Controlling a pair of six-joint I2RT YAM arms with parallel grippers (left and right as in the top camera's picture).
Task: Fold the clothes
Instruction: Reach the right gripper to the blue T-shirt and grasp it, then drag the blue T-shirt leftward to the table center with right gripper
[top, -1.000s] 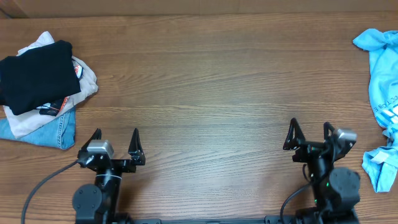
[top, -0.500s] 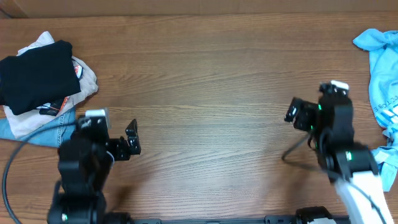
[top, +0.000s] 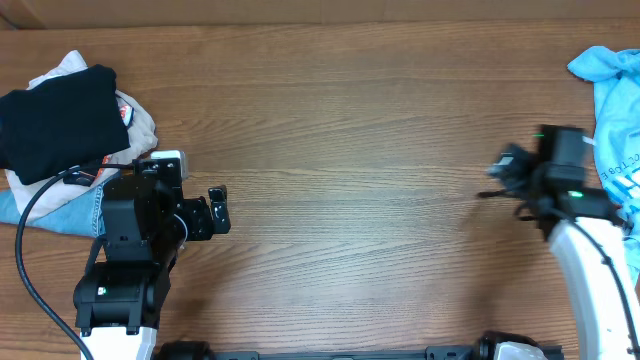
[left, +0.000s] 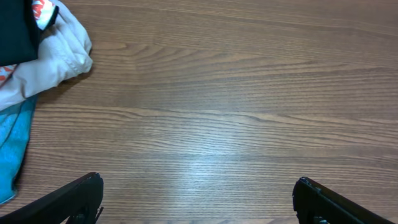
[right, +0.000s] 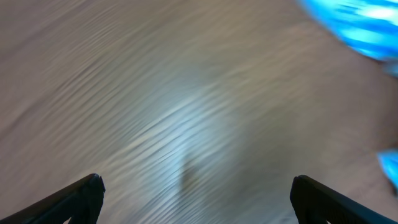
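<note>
**Blue T-shirt bunched at the tabletop's right edge, both end effectors empty**

The T-shirt (top: 615, 95) lies crumpled at the right edge of the tabletop (top: 340, 130), partly cut off by the frame. It is soft, light sky-blue cloth, rumpled into folds and ridges, with white print showing on it. One twisted corner points toward the tabletop's far right. In the right wrist view it is only a blurred bright-blue patch (right: 351, 25) at the top right.

The tabletop is brown wood-grain, smooth, with a dull sheen.

The right end effector (top: 505, 175) hangs over the right part of the tabletop, just inward of the T-shirt and not touching it. Its wrist view shows the two dark fingers spread wide (right: 196, 193) with only bare wood between them.

The left end effector (top: 218, 208) is over the left part of the tabletop. Its fingers are likewise set far apart (left: 196, 193) and grip nothing.

At the tabletop's left edge sits a pile: a folded black garment (top: 55, 120) on top, a creased beige garment (top: 135, 125) under it, and blue jeans (top: 95, 215) at the bottom. The left arm's cable crosses it.
</note>
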